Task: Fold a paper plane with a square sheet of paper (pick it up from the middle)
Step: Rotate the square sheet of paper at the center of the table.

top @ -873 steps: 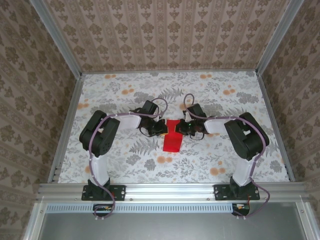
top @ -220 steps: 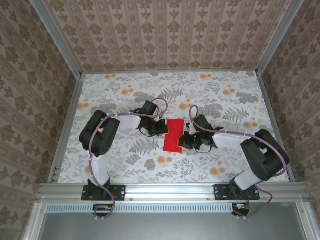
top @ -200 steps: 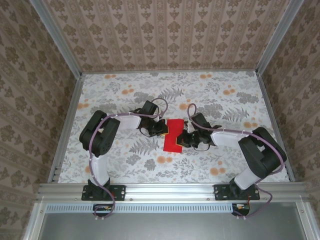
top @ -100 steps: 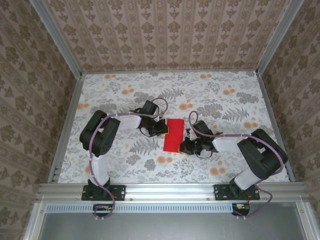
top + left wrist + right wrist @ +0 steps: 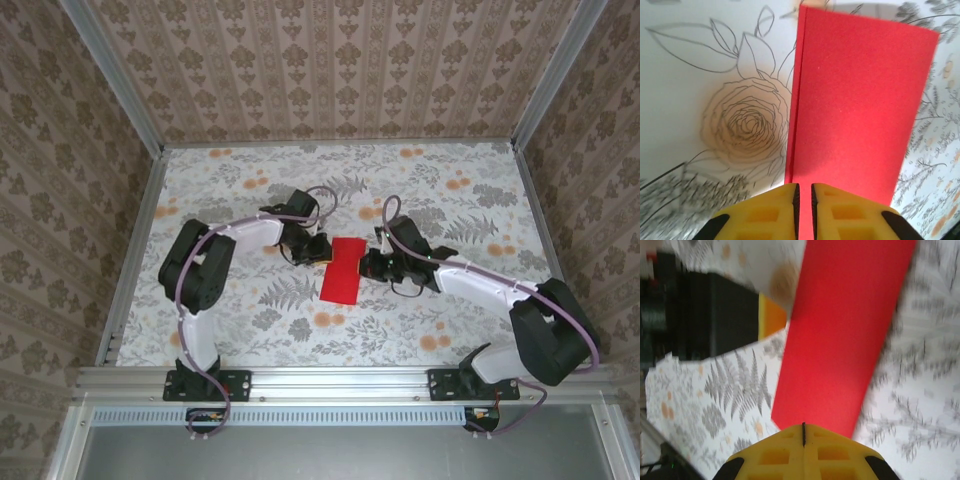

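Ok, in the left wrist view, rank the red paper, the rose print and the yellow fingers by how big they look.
1. Red paper, largest.
2. Rose print and yellow fingers look about alike; the fingers are cropped and nearest the camera, so no ranking.

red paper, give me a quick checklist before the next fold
1. Paper folded into a narrow rectangle: ok.
2. Paper lying flat on the table: ok, as far as the top view shows.
3. Right gripper shut, raised well above the paper's edge: ok.
4. Right gripper actually pinching the paper: no.
5. Left gripper free of the paper: cannot tell; its pads stand a slit apart with red showing in the gap.
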